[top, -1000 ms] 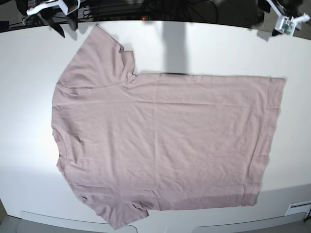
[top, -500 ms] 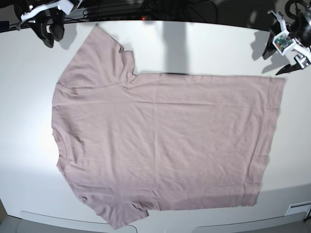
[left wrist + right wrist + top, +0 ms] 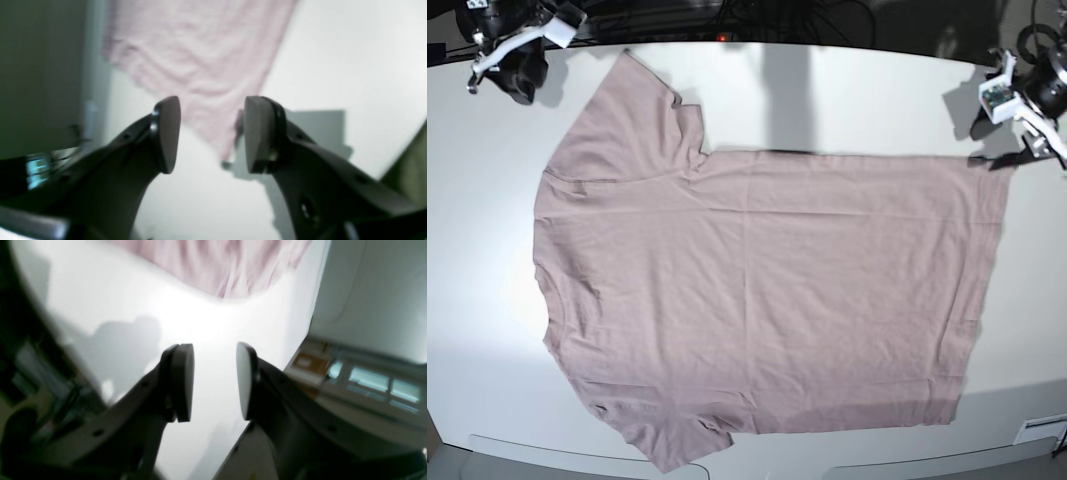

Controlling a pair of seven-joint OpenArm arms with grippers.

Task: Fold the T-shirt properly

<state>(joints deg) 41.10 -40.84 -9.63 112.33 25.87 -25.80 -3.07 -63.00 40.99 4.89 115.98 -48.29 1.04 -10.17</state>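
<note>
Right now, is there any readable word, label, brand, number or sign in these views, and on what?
None can be read.
T-shirt: plain, no print showing.
White table: bare of marks.
Left gripper and right gripper: dark fingers, no lettering.
Background in the wrist views: too blurred to tell.

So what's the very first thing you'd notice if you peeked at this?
A big pink T-shirt lies flat across most of the white table, its sleeves on the base view's left. Then two open grippers: the left gripper over the shirt's far hem corner, the right gripper above bare table near a sleeve.
</note>
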